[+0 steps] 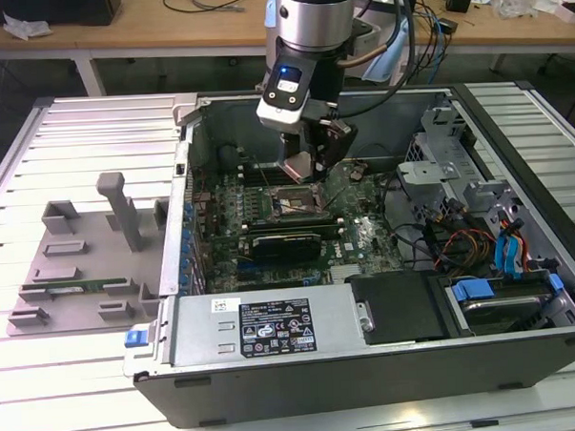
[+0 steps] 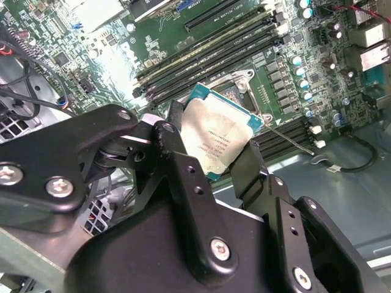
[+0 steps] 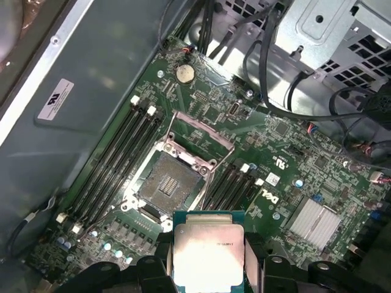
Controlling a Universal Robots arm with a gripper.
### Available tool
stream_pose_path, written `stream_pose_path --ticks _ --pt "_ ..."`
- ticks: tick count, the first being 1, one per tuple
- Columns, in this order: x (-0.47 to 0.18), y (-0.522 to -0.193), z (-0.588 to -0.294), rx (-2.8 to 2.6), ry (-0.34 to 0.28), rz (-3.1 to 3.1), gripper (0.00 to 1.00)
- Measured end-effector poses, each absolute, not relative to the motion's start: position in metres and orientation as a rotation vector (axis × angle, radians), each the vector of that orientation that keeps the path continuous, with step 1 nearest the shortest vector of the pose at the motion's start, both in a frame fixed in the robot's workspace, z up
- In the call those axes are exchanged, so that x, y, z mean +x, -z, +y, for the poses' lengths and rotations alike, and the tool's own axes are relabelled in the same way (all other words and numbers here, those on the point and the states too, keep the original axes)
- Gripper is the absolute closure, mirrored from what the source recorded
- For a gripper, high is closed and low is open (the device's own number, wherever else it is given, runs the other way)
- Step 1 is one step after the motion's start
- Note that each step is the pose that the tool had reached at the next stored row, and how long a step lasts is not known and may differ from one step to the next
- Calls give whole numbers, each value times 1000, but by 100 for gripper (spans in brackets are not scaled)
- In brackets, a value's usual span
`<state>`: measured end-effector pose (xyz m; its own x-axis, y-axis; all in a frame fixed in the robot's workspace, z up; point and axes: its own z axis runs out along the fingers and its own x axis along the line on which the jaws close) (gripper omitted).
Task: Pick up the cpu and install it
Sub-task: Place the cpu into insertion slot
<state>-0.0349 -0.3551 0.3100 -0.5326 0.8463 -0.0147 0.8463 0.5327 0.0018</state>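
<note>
Gripper (image 2: 215, 149) pinching the cpu (image 2: 221, 131) by two opposite edges, held clear above the open socket (image 3: 168, 182) on the motherboard (image 3: 287, 159). Seating it well likely calls for levelling the cpu, matching its corners to the socket, and lowering without sliding.

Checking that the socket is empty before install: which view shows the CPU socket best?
The first wrist view: the CPU socket lies open and unobstructed, with its contacts bare. In the second wrist view the cpu, held in the gripper, covers most of it. The exterior view shows it from farther off, just below the gripper.
</note>
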Motion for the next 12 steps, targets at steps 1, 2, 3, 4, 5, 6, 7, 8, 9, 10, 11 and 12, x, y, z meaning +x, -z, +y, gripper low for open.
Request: stream_pose_path --ticks 1,2,3,4,5,6,7,8,9,10,11,12 --pt "-35 -310 -355 1520 9 2734 45" --pt "-35 -310 -355 1528 9 2729 45" --pt "-35 -310 -355 1534 9 2726 45" --pt "-35 -310 -355 1538 9 2723 45" --pt "-35 -310 -355 1546 9 2719 45" --pt "-35 -310 -355 1551 9 2716 45" --pt "-35 -310 -355 1561 9 2711 45" --pt "-35 -310 -355 1567 9 2707 45" --pt "-35 -310 -355 1572 9 2704 45" --pt "-35 -310 -355 1582 10 2698 45" --pt "-35 -310 -355 1593 10 2692 45" --pt "-35 -310 -355 1602 10 2686 45"
